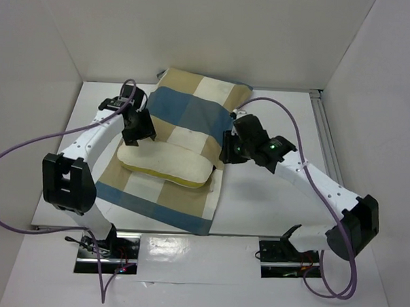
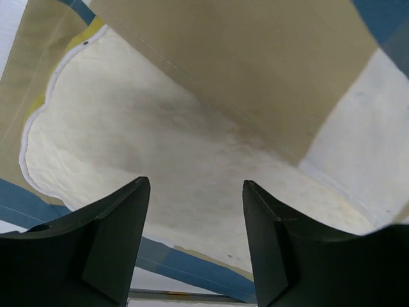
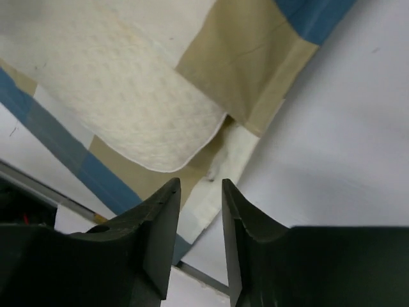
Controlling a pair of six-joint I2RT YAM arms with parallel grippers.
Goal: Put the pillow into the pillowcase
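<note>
Top view: pillowcase [image 1: 193,109] flat on table [image 1: 271,197], pillow [image 1: 167,163] half in, near part sticking out toward arm bases. L wrist view only: tan top layer draped over pillow's far part. At pillow's left end, left gripper [image 2: 196,185], jaws wide, empty. Just off right corner, right gripper [image 3: 201,184], jaws narrowly apart, gripping nothing.

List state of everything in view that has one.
pillow, far end inside the pillowcase, near end sticking out
pillowcase, lying flat, mouth draped over pillow's far end
left gripper, open, empty, above pillow
right gripper, open narrowly, empty, by pillow's right corner
</note>
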